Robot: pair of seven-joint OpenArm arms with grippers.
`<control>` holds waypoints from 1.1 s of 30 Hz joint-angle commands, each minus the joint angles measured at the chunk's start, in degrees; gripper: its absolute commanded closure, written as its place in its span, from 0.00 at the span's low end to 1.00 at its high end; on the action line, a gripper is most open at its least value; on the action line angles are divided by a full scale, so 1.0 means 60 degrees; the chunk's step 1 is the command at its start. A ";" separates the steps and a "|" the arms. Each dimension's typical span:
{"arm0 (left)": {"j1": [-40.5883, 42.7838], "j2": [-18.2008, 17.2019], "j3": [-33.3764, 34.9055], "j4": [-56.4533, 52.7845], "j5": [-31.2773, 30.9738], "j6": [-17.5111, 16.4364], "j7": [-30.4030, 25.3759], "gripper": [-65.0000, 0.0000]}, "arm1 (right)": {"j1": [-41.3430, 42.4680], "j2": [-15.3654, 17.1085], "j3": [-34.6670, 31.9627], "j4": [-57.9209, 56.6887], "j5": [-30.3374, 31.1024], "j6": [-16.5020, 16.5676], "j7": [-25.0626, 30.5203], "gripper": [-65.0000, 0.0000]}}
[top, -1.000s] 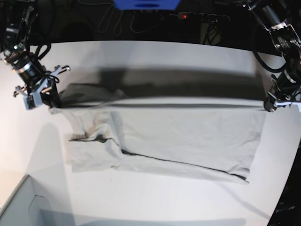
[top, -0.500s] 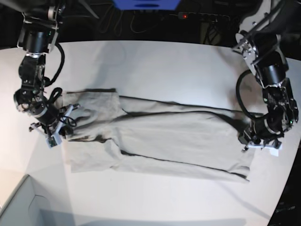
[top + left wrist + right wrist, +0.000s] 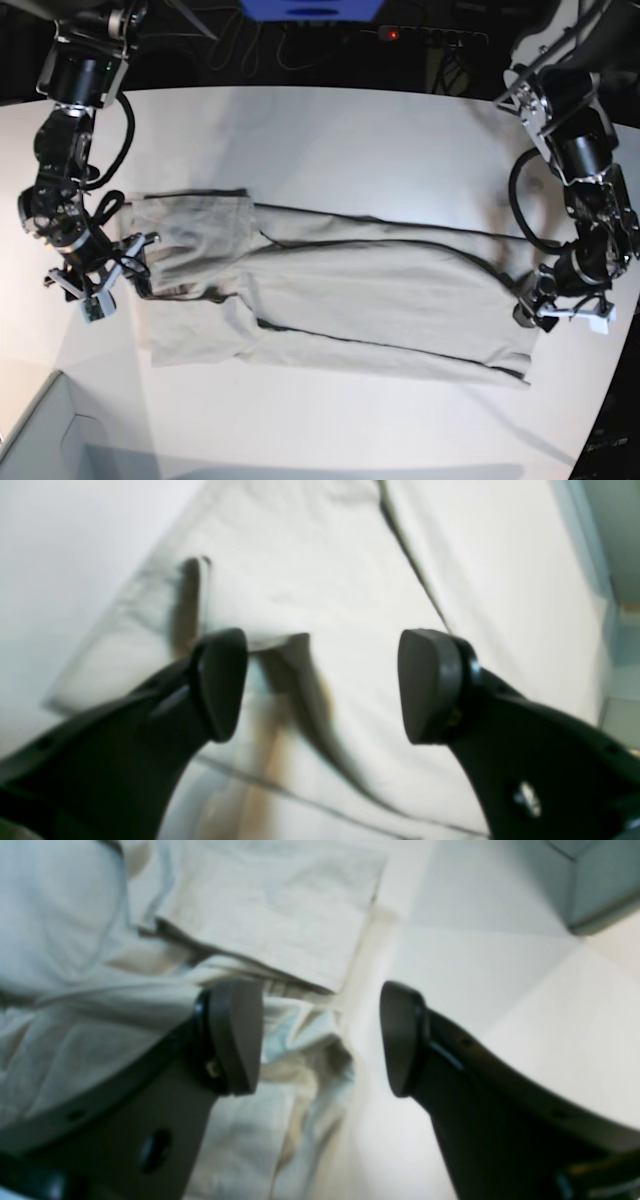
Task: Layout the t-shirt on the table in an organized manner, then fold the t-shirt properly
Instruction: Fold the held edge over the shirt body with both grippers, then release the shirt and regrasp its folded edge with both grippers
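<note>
Both fingers [image 3: 220, 680] of your left gripper [image 3: 322, 687] stand well apart in the left wrist view, with nothing between them; below the gap the t-shirt [image 3: 320, 580] lies on the table [image 3: 60, 555], its grey-beige cloth running away from the camera, a dark fold line crossing it and one edge near the left pad, though the picture is too blurred to say whether they touch.

Your right gripper [image 3: 320, 1037] is likewise spread wide in the right wrist view, holding nothing; the left finger [image 3: 235, 1035] hangs over rumpled cloth, the other over bare white tabletop; a sleeve [image 3: 280, 905] lies flat beyond the pads, and a pale grey box corner [image 3: 595, 885] shows at the upper right.

From the base view you see the shirt stretched lengthwise across the middle of the table [image 3: 350, 130], folded into a long band, sleeves at the view's left end, hem at its right; the right gripper [image 3: 100, 280] sits at the sleeve end, the left gripper [image 3: 545, 305] at the hem end, each just beside the cloth's edge; the grey box [image 3: 40, 440] occupies the lower left corner.
</note>
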 commanded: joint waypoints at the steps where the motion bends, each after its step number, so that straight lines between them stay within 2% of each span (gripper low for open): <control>1: -0.0081 -0.0211 -0.0018 0.0193 -0.0048 -0.0031 -0.0087 0.32 | 0.0137 -0.0023 0.0190 0.0347 0.0122 -0.0038 0.0204 0.42; 8: 0.0607 -0.0240 0.0099 0.0208 0.0025 -0.0031 -0.1537 0.32 | -0.0669 -0.0522 0.0791 0.1109 0.0122 -0.0038 0.0204 0.43; 17: 0.0622 -0.0504 0.1916 0.0179 0.0127 0.0072 -0.2460 0.32 | -0.1211 -0.0610 0.0805 0.1123 0.0122 -0.0038 0.0204 0.43; 24: 0.0607 -0.0460 0.1974 0.0179 0.2413 0.0028 -0.2651 0.32 | -0.1328 -0.0624 0.1289 0.1109 0.0136 -0.0038 0.0204 0.43; 28: 0.0622 -0.0445 0.2018 0.0164 0.2853 -0.0002 -0.3237 0.32 | -0.1314 -0.0624 0.1421 0.1109 0.0136 -0.0038 0.0204 0.43; 33: 0.0358 -0.0431 0.2018 -0.0891 0.2882 -0.0031 -0.3354 0.33 | -0.1328 -0.0639 0.1421 0.1109 0.0136 -0.0038 0.0204 0.43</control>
